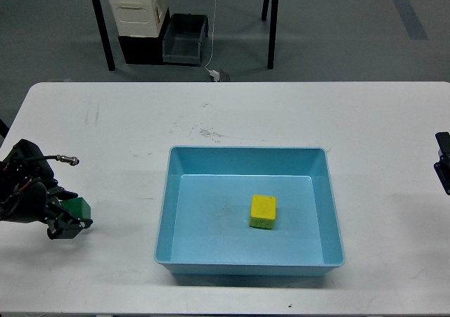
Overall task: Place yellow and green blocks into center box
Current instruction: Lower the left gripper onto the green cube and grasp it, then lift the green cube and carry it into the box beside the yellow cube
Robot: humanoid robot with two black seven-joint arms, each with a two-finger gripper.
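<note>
Head view. Our left gripper (70, 218) sits low at the left side of the white table (232, 113), well apart from the light-blue tray (246, 268). The green block (77, 208) is between its dark fingers, pinched there, resting at or just above the tabletop; we cannot tell which. Only part of the block's green face shows, the rest is hidden by the gripper body and cables.

The yellow block (264, 210) lies inside the tray, on the tray floor, a little right of the middle, clear of all four walls. It sits flat, turned slightly off the tray's edges.

The tray stands in the middle of the table, nearer the front edge, long side toward us.

Our right arm (443, 164) shows only as a small dark piece at the right edge of the frame, over the table's right side. We cannot tell whether its gripper is open or closed; the fingers are not distinguishable.

Behind the table, on the grey floor: a cream crate (137, 11) on a black base, a dark grey bin (186, 39) just beside it, and black table legs (273, 22).
</note>
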